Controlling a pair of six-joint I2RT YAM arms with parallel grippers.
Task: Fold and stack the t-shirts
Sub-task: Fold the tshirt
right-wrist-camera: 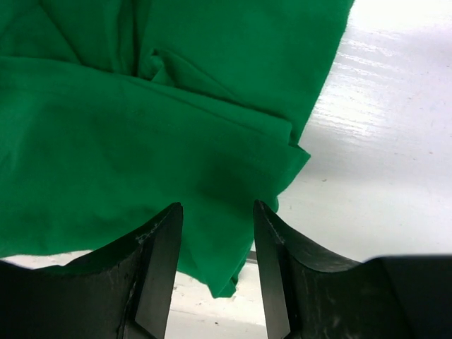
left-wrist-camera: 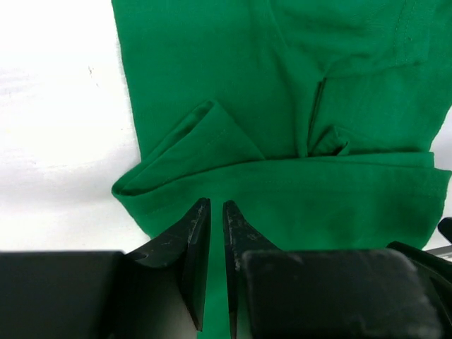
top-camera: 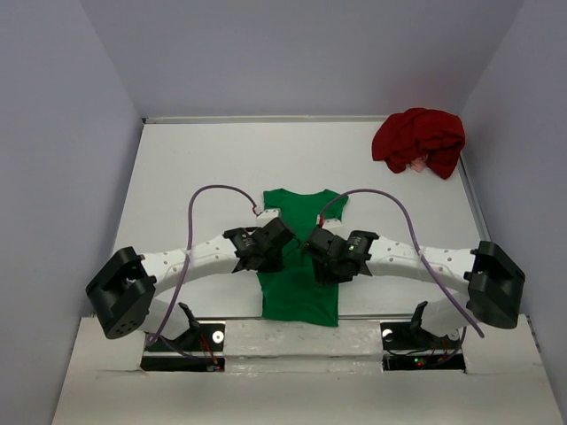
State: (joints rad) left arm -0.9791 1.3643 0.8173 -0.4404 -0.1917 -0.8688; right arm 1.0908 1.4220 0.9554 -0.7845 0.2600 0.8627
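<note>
Two robot arms bend over a green t-shirt (top-camera: 299, 297) that lies lengthwise in the middle of the white counter (top-camera: 195, 168), its sides folded inward and its hem at the near edge. A red t-shirt (top-camera: 418, 142) sits crumpled in the far right corner, well apart and not yet folded. The left jaws stand nearly together over a doubled edge of green cloth with only a sliver of green showing between them, and I cannot tell whether they have bitten into the fabric. The right jaws stand partly open, straddling the shirt's corner beside bare counter. The mismatch looks like the main hazard. If the left side lifts while the right holds nothing, the shirt will likely swing askew and drag across the counter. A shallow pinch on the left could catch only the top layer, letting the tucked sleeve flap (left-wrist-camera: 201, 138) just ahead of it fall open and undo the fold. On the right, closing so near the corner (right-wrist-camera: 289, 166) risks catching a mere tip of cloth that slips free, or missing the cloth and closing on the counter.
</note>
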